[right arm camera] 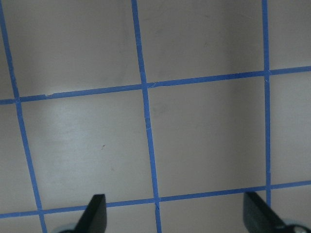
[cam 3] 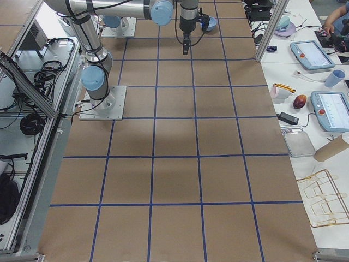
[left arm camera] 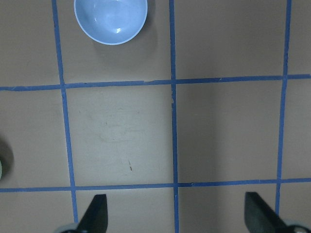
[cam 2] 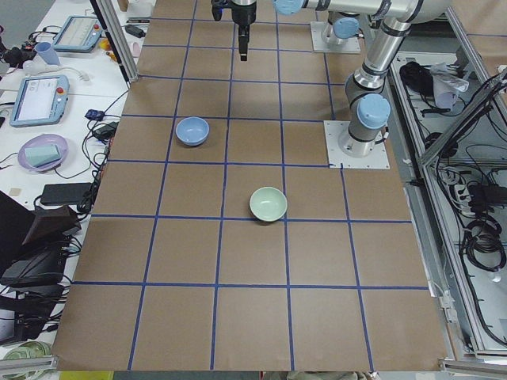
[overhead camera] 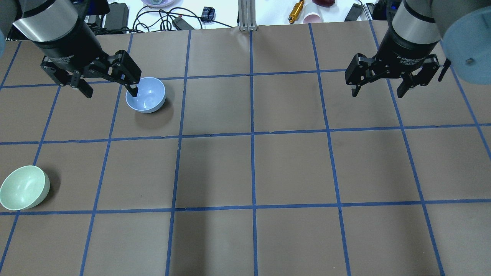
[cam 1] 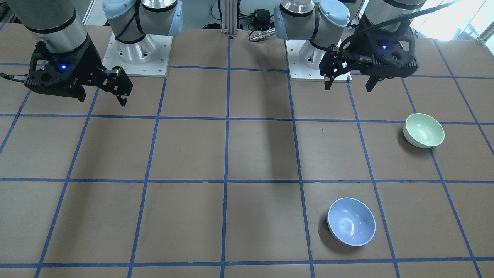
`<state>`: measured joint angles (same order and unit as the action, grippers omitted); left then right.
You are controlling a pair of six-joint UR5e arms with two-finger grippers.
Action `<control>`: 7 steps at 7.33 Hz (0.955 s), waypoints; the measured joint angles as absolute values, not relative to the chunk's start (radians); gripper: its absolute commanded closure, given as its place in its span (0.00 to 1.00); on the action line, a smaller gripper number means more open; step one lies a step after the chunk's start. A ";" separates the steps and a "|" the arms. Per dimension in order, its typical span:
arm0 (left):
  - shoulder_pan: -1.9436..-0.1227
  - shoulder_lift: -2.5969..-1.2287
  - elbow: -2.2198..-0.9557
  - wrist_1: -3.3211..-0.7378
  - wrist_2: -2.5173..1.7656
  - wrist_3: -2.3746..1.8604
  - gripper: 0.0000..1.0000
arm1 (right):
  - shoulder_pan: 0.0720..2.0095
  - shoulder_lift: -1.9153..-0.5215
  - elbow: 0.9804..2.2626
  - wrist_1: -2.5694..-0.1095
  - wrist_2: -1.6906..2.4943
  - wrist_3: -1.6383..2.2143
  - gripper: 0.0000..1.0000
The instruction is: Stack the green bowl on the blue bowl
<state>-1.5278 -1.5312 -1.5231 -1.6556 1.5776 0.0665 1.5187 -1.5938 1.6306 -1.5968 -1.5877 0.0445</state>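
The green bowl (cam 1: 423,130) stands upright on the table on my left side, near the picture's left edge in the overhead view (overhead camera: 23,188), and it also shows in the exterior left view (cam 2: 268,204). The blue bowl (cam 1: 351,221) stands upright farther forward (overhead camera: 145,94). In the left wrist view it is at the top (left arm camera: 111,19). My left gripper (overhead camera: 111,93) is open and empty, held high above the table, and in the overhead view one fingertip overlaps the blue bowl's rim. My right gripper (overhead camera: 378,94) is open and empty, high over the right side (cam 1: 102,99).
The brown table top is marked with a blue tape grid (overhead camera: 252,133). The two arm bases (cam 1: 137,54) stand at the robot's edge. Cables, a pink cup (overhead camera: 312,17) and a yellow tool (overhead camera: 296,10) lie beyond the far edge.
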 measured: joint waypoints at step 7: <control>-1.542 -1.524 -1.523 -1.651 1.576 0.092 0.00 | 1.519 -1.594 1.631 -1.597 -1.588 0.045 0.00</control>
